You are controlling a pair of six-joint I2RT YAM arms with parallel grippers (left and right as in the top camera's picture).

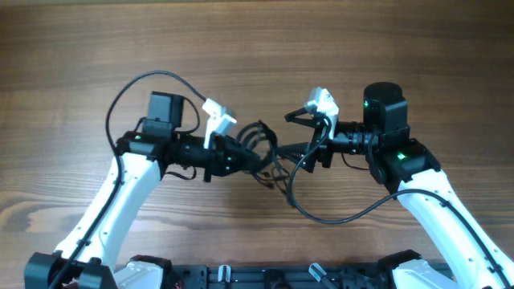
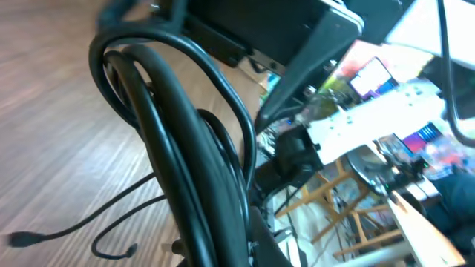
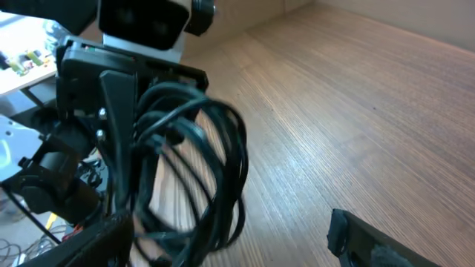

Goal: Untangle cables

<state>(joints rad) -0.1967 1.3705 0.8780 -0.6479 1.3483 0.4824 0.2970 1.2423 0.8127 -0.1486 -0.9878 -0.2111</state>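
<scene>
Left arm: up from the near left corner of the table, bent at the elbow, forearm lying level and pointing right toward the middle. At its tip the left gripper, clamped tight on the cables, wrist rolled so as to turn its white camera toward the far edge.

Right arm: up from the near right corner, bent the same way, forearm level and pointing left, nose to nose with the other over the middle of the table. At its tip the right gripper, just beside the bundle, jaws spread wide, one finger toward the far edge and one toward the near edge, with nothing held. Cannot tell from overhead whether either fingertip touches a loop.

Cables: a dark knot of several loops, lifted off the wood at the left fingertips, between the two grippers at about the middle of the table. Below it, loose strands hanging down and dangling above the wood toward the near edge.

From the right wrist: loops fanned out in front of the closed left jaws, with the right fingers far apart at the lower corners and the bundle ahead of the gap, not between the pads.

From the left wrist: loops close to the lens and blurred; beyond them two thin strands hanging clear of the wood, one ending in a small plug.
</scene>
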